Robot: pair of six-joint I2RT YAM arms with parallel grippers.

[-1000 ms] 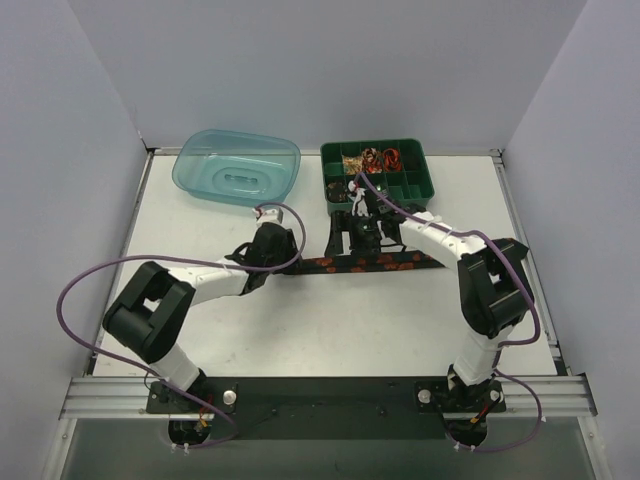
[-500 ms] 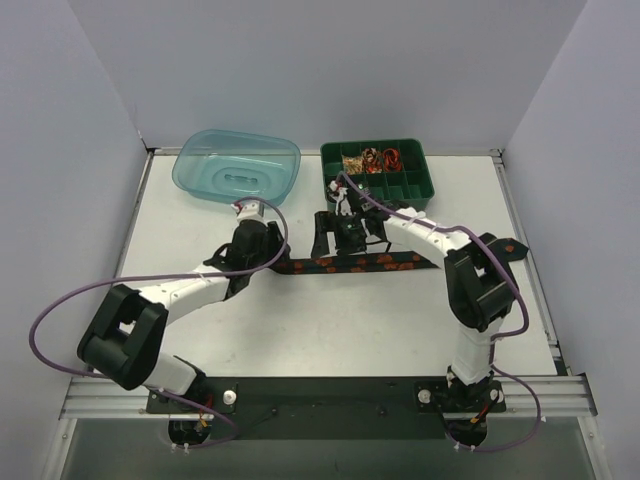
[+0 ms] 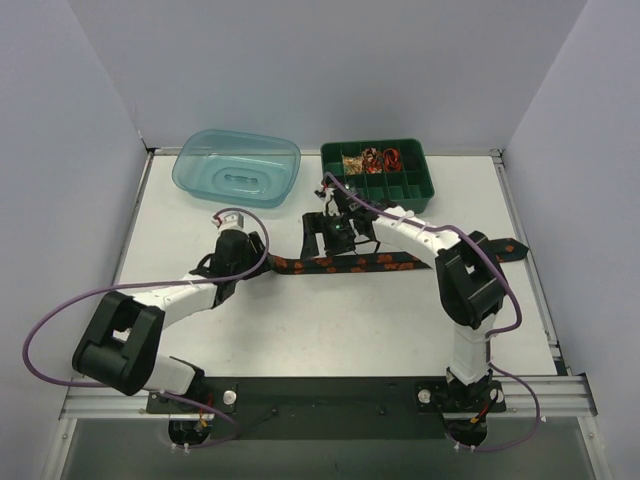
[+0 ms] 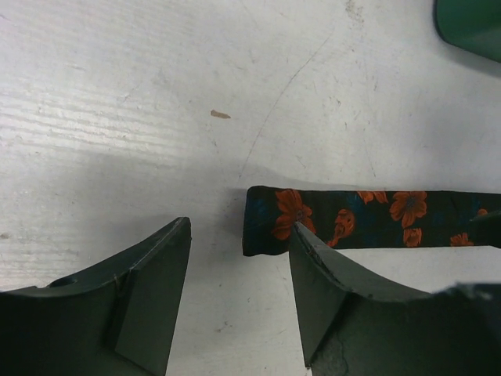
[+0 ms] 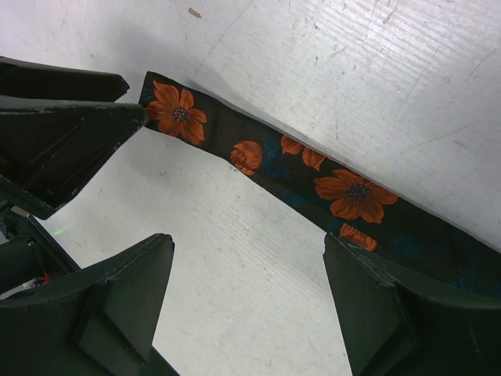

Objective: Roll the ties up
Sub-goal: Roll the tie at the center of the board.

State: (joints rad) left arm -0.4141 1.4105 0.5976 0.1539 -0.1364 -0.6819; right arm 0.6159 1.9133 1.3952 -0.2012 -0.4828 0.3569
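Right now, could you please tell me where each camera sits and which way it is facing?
Top external: above and behind the arms, looking down on the table; both arms and their bases show, the tie lying across it.
Left wrist: on the left arm, looking down past the open left tool at the tie's end; both fingers show.
Right wrist: on the right arm, looking down past the open right tool along the tie; both fingers show.
Shared: both wrist views show the tie's same end.
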